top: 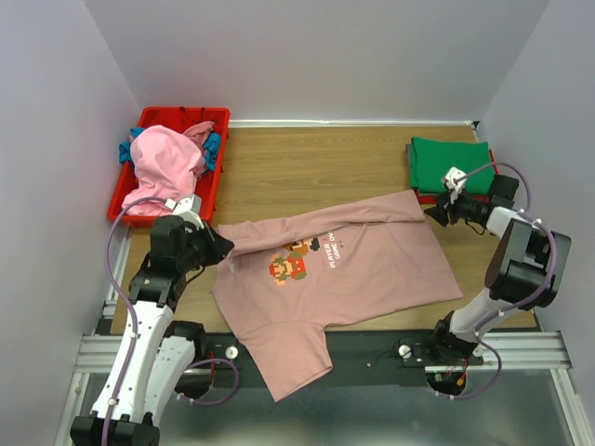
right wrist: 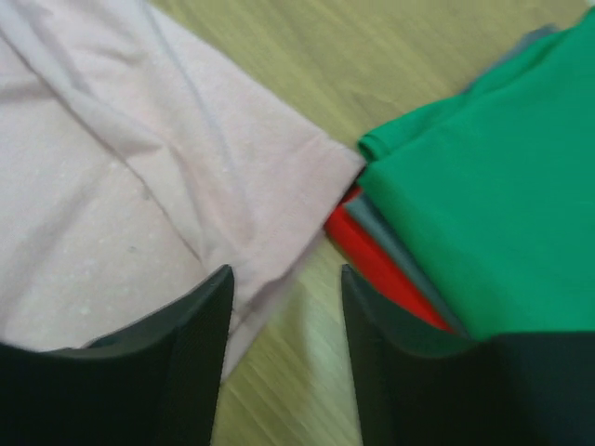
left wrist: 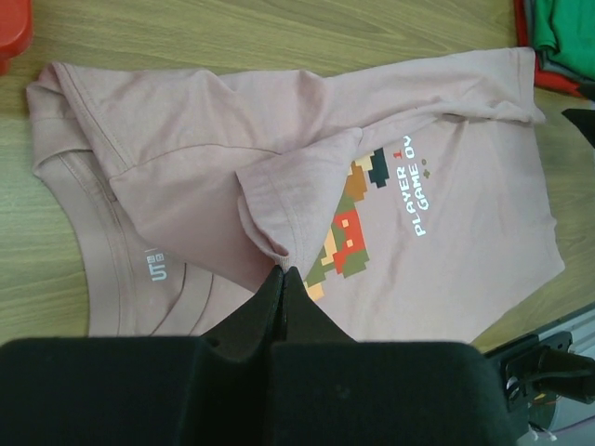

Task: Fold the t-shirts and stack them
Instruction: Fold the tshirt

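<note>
Left tool [left wrist: 282,279]: closed, pinching the sleeve hem [left wrist: 270,237] of the dusty-pink tee [top: 372,269], print side up, with the flap raised just beside the pixel figure. Right tool [right wrist: 286,279]: jaws apart, nothing between them, hovering at the tee's far hem corner. That corner nearly touches the green tee [top: 451,163], which is folded on top of a red tee [right wrist: 372,255].

The dusty-pink tee lies spread across the table [top: 307,167], collar toward your left arm. Its near sleeve hangs off the table edge. A brighter pink tee [top: 167,163] waits in the red bin [top: 153,116], beyond the collar end.

The step looks like a sleeve fold-in.
- Carry the pinched hem low and flat across the chest so the crease runs straight from shoulder to hem.
- Let go only once the cloth rests on the tee.
- The body shows ridges near the collar, so smooth outward from the print first.
- Keep your right tool clear of the green tee, or the hem corner could drag that stack.
- Pull the hanging sleeve back onto the table before the next fold.
</note>
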### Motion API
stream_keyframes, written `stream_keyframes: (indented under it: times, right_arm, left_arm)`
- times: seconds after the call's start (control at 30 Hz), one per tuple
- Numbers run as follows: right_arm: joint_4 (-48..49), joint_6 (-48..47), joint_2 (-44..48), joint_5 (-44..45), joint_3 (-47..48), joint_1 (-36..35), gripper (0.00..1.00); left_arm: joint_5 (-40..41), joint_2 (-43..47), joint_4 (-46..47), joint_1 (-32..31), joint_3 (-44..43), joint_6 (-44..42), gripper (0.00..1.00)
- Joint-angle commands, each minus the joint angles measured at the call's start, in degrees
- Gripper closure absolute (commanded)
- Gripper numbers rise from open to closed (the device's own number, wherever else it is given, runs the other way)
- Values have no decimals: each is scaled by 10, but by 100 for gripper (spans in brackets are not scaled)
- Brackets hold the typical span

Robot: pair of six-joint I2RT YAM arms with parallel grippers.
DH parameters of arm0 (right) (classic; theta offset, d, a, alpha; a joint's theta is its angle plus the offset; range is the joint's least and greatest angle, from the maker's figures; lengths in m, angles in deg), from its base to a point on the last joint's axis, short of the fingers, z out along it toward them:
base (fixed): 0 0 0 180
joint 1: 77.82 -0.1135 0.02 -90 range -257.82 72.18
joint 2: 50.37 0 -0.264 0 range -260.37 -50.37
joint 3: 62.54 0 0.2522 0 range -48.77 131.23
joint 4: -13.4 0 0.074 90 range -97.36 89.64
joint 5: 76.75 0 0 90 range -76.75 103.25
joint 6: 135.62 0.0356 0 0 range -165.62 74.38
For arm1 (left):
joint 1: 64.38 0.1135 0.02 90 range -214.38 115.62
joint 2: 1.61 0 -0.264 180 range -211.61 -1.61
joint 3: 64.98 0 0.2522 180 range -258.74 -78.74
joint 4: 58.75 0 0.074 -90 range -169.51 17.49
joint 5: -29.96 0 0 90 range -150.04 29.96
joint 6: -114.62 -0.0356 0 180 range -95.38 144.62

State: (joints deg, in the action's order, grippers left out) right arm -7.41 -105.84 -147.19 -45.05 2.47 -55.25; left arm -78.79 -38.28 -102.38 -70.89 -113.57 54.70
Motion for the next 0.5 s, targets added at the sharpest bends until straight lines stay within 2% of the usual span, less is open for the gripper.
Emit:
stream_keyframes:
  times: [0.0,0.07,0.1,0.17,0.23,0.37,0.47]
  right_arm:
    - [-14,69,81,-1,-9,13,38]
    - [-39,69,110,-7,-21,13,29]
    - [-67,67,127,-25,-25,13,29]
    - [-87,70,168,-44,-42,13,27]
    - [-101,92,203,-73,-54,13,27]
    - [-112,128,246,-105,-76,13,27]
    - [-121,141,259,-109,-77,13,25]
  left_arm:
    - [-30,4,-13,-2,12,-11,100]
    - [-38,2,-24,-2,13,-17,93]
    - [-44,1,-26,-2,14,-20,90]
    - [-57,1,-40,-2,13,-29,76]
    - [-60,6,-52,-3,6,-36,68]
    - [-70,24,-86,-3,-16,-46,56]
    - [-67,30,-95,-3,-35,-53,53]
